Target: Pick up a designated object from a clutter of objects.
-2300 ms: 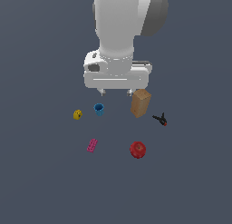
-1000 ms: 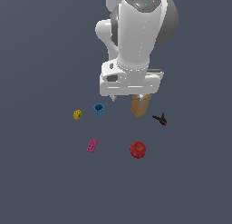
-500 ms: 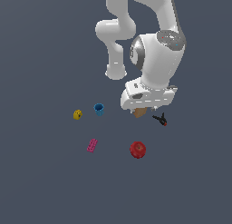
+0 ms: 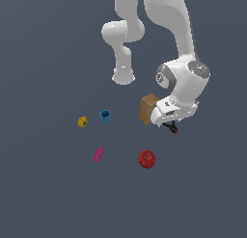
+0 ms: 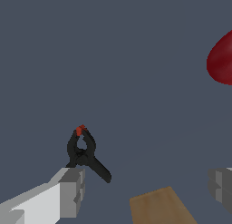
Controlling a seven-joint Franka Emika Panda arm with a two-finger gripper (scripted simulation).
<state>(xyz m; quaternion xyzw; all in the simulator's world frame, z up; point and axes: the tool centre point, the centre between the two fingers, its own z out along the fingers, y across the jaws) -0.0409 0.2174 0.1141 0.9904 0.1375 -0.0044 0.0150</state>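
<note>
While the gripper [image 5: 145, 189] hangs with its fingers [image 5: 72, 193] spread wide and empty, the clamp [image 5: 84, 151] lies flat beside the brown box [image 4: 147, 108], red tip pointing away from the wrist camera, handles splayed toward it.

Single white arm [image 4: 181, 34] reaches down from above, wrist bent low over the floor. Gripper [image 5: 145, 187] tilted, jaws spread wide apart, nothing between them. Two grey fingers show in wrist view.

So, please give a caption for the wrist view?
Open gripper near the black clamp, with brown box and red apple nearby.
</note>
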